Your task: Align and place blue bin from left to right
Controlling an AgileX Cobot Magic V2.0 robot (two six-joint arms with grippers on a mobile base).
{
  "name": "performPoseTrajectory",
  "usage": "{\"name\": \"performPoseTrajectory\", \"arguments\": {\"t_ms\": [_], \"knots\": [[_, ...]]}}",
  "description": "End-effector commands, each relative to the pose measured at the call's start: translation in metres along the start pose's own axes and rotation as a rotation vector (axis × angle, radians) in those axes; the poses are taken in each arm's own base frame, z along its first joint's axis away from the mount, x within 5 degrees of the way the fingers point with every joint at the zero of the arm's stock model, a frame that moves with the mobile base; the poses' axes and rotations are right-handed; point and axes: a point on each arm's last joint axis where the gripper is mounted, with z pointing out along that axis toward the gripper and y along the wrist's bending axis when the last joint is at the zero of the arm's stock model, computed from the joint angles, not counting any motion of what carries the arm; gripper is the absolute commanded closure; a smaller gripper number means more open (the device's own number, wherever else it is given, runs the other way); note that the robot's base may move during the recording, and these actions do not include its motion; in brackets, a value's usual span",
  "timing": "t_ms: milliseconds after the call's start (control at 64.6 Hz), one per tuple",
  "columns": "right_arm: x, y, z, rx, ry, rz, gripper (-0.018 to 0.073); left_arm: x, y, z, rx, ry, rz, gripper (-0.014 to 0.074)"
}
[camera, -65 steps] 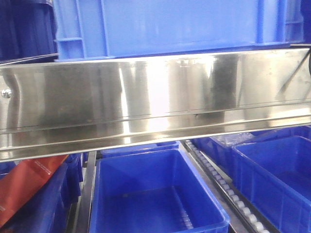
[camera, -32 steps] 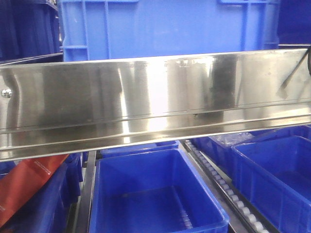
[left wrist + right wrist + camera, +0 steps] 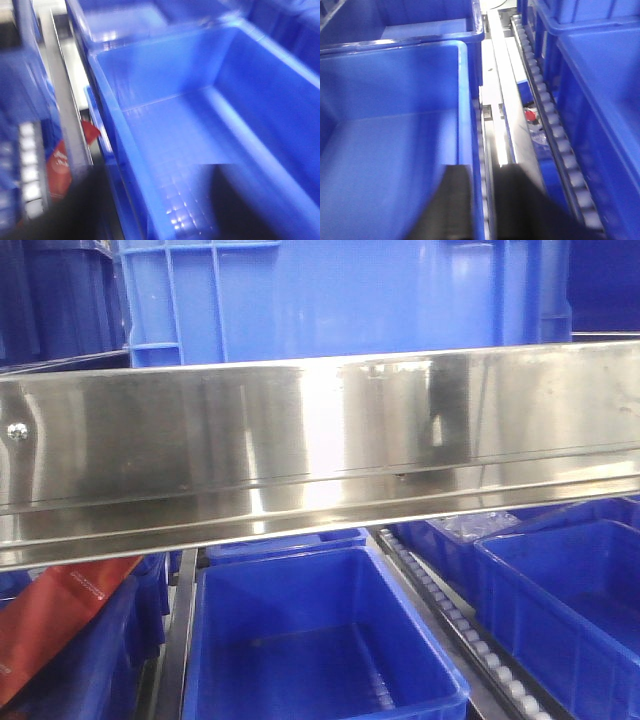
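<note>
The blue bin [image 3: 340, 295] fills the top of the front view, a bright mid-blue crate with raised vertical ribs near its left corner, sitting behind and above a broad stainless steel shelf rail [image 3: 320, 450] that crosses the frame from edge to edge. Only its lower front wall shows; the rim is cut off by the top of the frame. Darker navy bins [image 3: 60, 295] stand at upper left beside it. Below the rail, an open blue crate [image 3: 320, 640] sits in the lower centre, another blue crate [image 3: 570, 610] at lower right, with a roller track [image 3: 455, 615] running between them. A red packet [image 3: 55, 620] leans at lower left.

In the left wrist view — heavily blurred — a blue crate's interior [image 3: 200, 140] fills most of the frame, its near wall running diagonally from upper left to lower centre. Two dark shapes at the bottom are likely the left gripper's fingers, spread apart, one outside that wall and the other over the crate's interior.

In the right wrist view the right gripper [image 3: 485, 205] rises from the bottom centre, its two dark fingers [image 3: 452, 200] straddling the right-hand wall of a blue crate [image 3: 390, 130] — one finger inside the crate, the other outside over the metal rail. The wall and part of the rail show in the gap between them, so the fingers are apart, not pinching the wall. A roller track [image 3: 555, 130] runs up the right of centre, with a small red object [image 3: 531, 116] lying beside it.
</note>
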Motion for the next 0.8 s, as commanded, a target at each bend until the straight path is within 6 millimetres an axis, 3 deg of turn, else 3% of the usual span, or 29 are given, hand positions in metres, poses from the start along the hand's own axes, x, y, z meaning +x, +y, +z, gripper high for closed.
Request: {"name": "performPoseTrajectory", "arguments": {"t_ms": [0, 62, 201, 279, 449, 635, 789], "knots": [[0.002, -0.001, -0.012, 0.004, -0.008, -0.01, 0.0721, 0.004, 0.001, -0.016, 0.013, -0.013, 0.024, 0.059], [0.006, -0.001, -0.012, 0.005, -0.001, -0.01, 0.0721, 0.012, 0.003, -0.019, 0.004, 0.011, 0.039, 0.0706], [0.026, -0.002, -0.015, 0.004, 0.018, -0.009, 0.0721, 0.036, 0.009, -0.026, -0.012, 0.081, 0.051, 0.0706], [0.037, -0.001, -0.019, -0.003, -0.014, -0.014, 0.0721, 0.046, 0.011, -0.034, 0.001, 0.031, 0.056, 0.0706], [0.066, -0.002, -0.049, -0.012, -0.135, -0.019, 0.0721, 0.075, 0.018, -0.057, 0.034, -0.097, 0.065, 0.0706], [0.107, -0.005, -0.096, -0.013, -0.248, -0.061, 0.0721, 0.119, 0.029, -0.089, 0.066, -0.226, 0.069, 0.0706], [0.155, -0.009, -0.127, -0.011, -0.303, -0.068, 0.0721, 0.159, 0.037, -0.111, 0.103, -0.378, 0.07, 0.0706]]}}
